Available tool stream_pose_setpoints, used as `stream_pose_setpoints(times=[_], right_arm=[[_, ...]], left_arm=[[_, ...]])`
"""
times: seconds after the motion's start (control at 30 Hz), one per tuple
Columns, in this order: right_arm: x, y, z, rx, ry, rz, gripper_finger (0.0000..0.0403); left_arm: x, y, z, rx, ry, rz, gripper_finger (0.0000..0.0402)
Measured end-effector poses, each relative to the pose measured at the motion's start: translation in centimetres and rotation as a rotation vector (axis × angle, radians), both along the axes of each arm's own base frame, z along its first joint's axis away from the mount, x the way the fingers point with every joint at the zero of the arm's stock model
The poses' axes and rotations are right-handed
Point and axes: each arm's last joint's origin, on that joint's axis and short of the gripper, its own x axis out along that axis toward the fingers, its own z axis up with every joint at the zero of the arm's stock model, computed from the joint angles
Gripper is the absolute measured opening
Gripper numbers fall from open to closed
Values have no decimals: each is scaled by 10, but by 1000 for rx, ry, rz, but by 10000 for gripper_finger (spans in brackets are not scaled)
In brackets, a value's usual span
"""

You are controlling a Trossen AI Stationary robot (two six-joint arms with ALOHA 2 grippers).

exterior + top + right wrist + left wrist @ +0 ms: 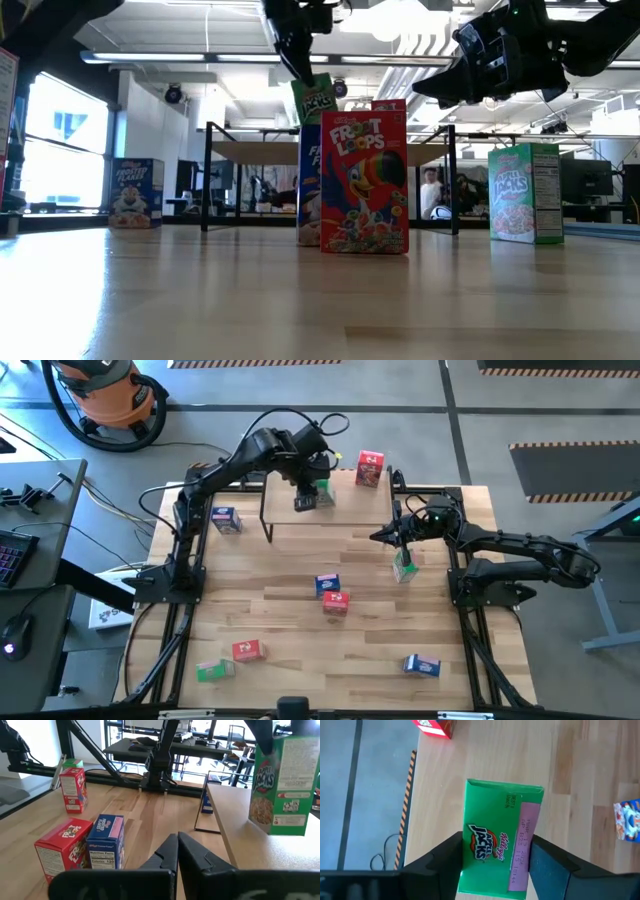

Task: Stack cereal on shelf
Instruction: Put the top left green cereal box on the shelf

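Note:
My left gripper (pixel 308 490) hangs over the shelf (pixel 350 512), a light-wood board on thin black legs at the table's far side, and is shut on a green Apple Jacks cereal box (pixel 495 795). A red cereal box (pixel 369 468) stands on the shelf's far right corner. My right gripper (pixel 177 842) is shut and empty. It hovers just off the shelf's right end, above a second green box (pixel 404 568) that stands upright on the table. My left gripper comes from above, pointing down, and pinches the green box's top end (pixel 492 865) between its two fingers (pixel 447 865), one on each broad face. The box (pixel 279 785) hangs upright, slightly tilted, close over the shelf board (pixel 240 837). Whether its bottom touches the board I cannot tell.
More boxes stand or lie on the tabletop: blue (pixel 225 518) left of the shelf, blue (pixel 327 584) and red (pixel 336 603) together at mid-table, red (pixel 247 650) and green (pixel 210 670) near left, blue (pixel 422 665) near right. The shelf's middle is under the held green box.

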Motion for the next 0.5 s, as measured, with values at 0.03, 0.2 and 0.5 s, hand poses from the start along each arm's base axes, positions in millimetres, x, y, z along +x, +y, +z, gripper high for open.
stream_pose_setpoints(times=[0.03, 0.2, 0.5], right_arm=[[0, 0, 0, 0, 0, 0, 0], [0, 0, 0, 0, 0, 0, 0], [0, 0, 0, 3, 0, -1, 0]], left_arm=[[-1, 0, 2, 3, -7, 2, 196], [0, 0, 1, 5, -8, 6, 212], [-3, -1, 7, 46, -6, -47, 216]])
